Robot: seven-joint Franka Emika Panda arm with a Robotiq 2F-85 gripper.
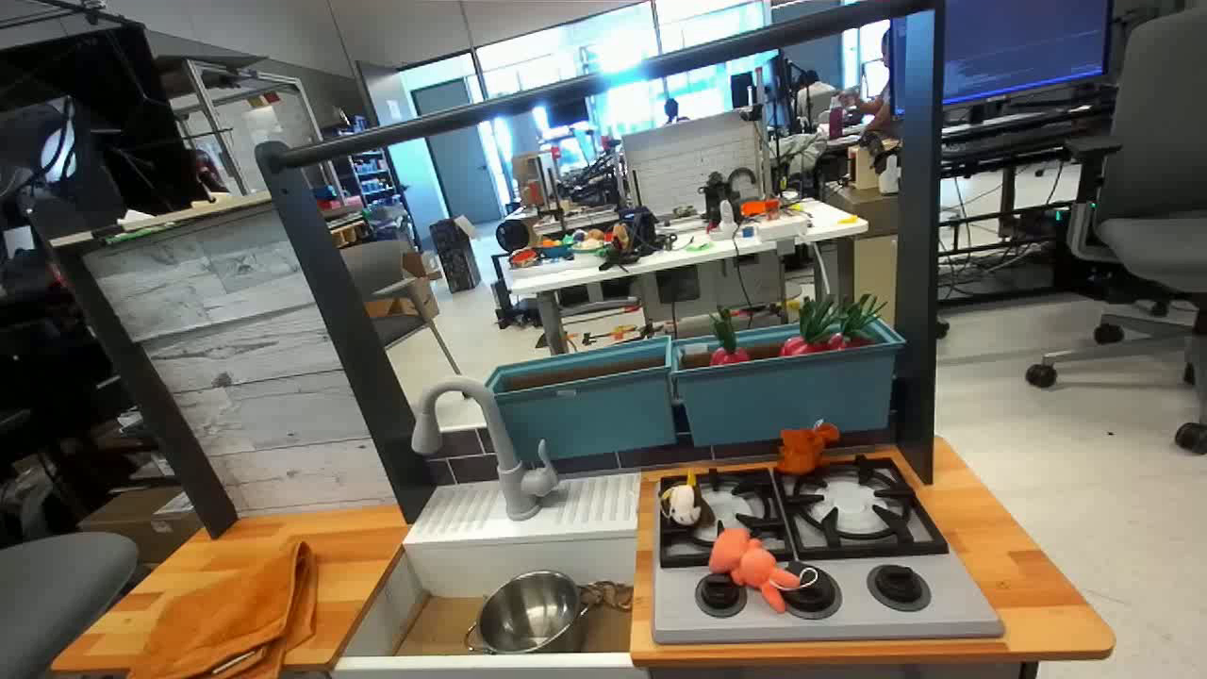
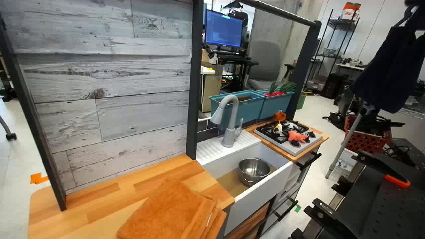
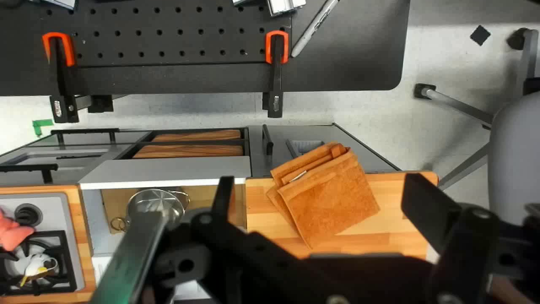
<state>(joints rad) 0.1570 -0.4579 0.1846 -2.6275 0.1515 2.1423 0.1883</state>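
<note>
Spread wide, the pincer [image 3: 320, 183] hovers above the wooden counter [image 3: 390, 196] with a folded orange towel [image 3: 333, 198] showing between its fingertips, apart from both. The towel lies beside the white sink [image 2: 262, 195], its layered end jutting past the counter's front edge, while a stainless-steel pot [image 2: 254, 171] sits inside the sink and a coral plush toy [image 1: 750, 561] lies on the stovetop [image 1: 681, 615].

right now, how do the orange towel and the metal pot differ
The towel is orange, folded cloth; the pot is shiny metal. The towel lies on the wooden counter, while the pot sits in the sink. The towel has straight edges; the pot has a round rim. Neither is held by the open claw.
</note>
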